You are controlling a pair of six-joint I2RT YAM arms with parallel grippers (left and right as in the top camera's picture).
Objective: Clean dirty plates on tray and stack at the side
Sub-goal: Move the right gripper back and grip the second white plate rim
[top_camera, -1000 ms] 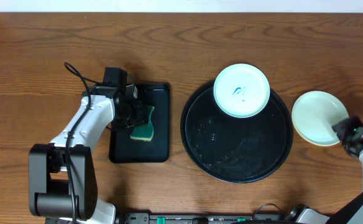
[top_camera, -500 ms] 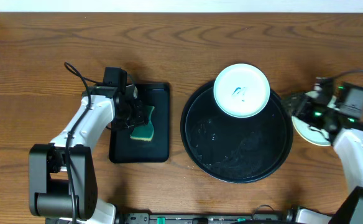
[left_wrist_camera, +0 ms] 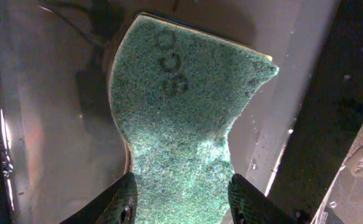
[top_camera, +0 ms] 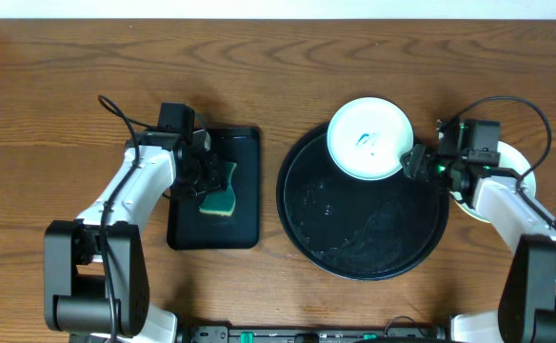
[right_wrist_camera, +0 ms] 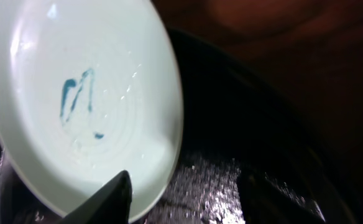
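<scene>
A mint-white plate (top_camera: 370,138) with blue-green scribbles sits on the far rim of the round black tray (top_camera: 362,259). My right gripper (top_camera: 414,162) is open at the plate's right edge. In the right wrist view the plate's (right_wrist_camera: 76,93) rim lies between the open fingers (right_wrist_camera: 188,199) over the wet tray (right_wrist_camera: 262,124). Other pale plates (top_camera: 521,160) lie to the right of the tray, mostly hidden under my right arm. My left gripper (top_camera: 211,183) is part open around a green sponge (top_camera: 223,198).
The sponge (left_wrist_camera: 181,106) rests in a small rectangular black tray (top_camera: 245,152) left of the round tray, between my left fingers (left_wrist_camera: 181,199). That tray's floor (left_wrist_camera: 45,124) is wet. Bare wooden table lies around both trays.
My right arm has swung left from the plates at the right side to the marked plate's right edge. The left arm and sponge have not moved.
</scene>
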